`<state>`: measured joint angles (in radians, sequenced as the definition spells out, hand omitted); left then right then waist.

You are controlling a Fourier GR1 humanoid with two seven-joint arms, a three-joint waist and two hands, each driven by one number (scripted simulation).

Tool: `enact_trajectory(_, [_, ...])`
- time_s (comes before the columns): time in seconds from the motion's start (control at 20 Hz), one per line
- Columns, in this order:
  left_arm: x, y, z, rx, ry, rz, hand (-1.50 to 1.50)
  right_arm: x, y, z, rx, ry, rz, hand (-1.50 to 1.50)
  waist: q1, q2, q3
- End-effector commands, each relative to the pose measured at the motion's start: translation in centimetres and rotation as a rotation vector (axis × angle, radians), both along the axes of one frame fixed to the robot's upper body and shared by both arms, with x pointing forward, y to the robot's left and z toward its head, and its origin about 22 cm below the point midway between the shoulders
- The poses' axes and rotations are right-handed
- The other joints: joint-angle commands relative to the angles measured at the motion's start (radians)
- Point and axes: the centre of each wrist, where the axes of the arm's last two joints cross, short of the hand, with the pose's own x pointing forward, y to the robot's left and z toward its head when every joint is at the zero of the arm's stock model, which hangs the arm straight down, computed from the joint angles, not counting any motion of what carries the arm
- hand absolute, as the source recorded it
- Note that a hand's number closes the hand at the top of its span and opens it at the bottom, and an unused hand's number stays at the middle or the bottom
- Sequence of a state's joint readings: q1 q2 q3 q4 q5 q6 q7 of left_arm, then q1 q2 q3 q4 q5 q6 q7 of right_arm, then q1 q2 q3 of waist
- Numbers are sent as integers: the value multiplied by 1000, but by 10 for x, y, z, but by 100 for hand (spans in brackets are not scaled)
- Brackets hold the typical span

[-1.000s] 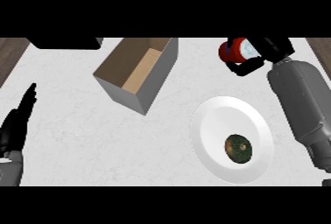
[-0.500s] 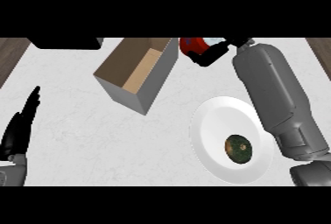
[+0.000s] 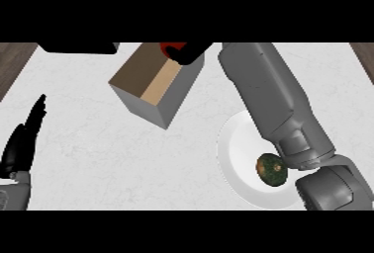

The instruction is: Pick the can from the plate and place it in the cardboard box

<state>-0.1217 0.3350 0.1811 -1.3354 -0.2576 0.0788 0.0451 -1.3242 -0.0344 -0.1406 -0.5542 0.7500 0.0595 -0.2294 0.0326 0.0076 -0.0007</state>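
Right hand (image 3: 194, 51) fingers curl round the can (image 3: 171, 47), held over the box's (image 3: 142, 94) far rim. Risk: released here, the can may clip the rim and land on the counter (image 3: 95, 153).

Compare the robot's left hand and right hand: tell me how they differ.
The right hand is curled round the red can, while the left hand has straight fingers and holds nothing. The right hand is far across the counter, over the cardboard box's far end; the left hand rests near the view's left edge, apart from everything. Both hands are black.
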Motion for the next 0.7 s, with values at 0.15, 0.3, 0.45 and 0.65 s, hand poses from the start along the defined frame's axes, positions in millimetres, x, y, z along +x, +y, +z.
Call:
enact_trajectory(0.15, [19,-20,8,5,-4,-38,0,2,36,8,5,82,-23,150,38,13,-1])
enact_trajectory(0.3, [24,-8,19,8,-7,-75,0,3,36,-9,-14,85,-79,150,78,22,-2])
enact_trajectory(0.45, [22,-26,9,-3,-21,-82,0,4,30,-27,-20,111,-96,150,79,28,-2])
enact_trajectory(0.65, [32,-23,12,-3,-17,-94,0,4,33,-28,-45,101,-192,150,99,33,-3])
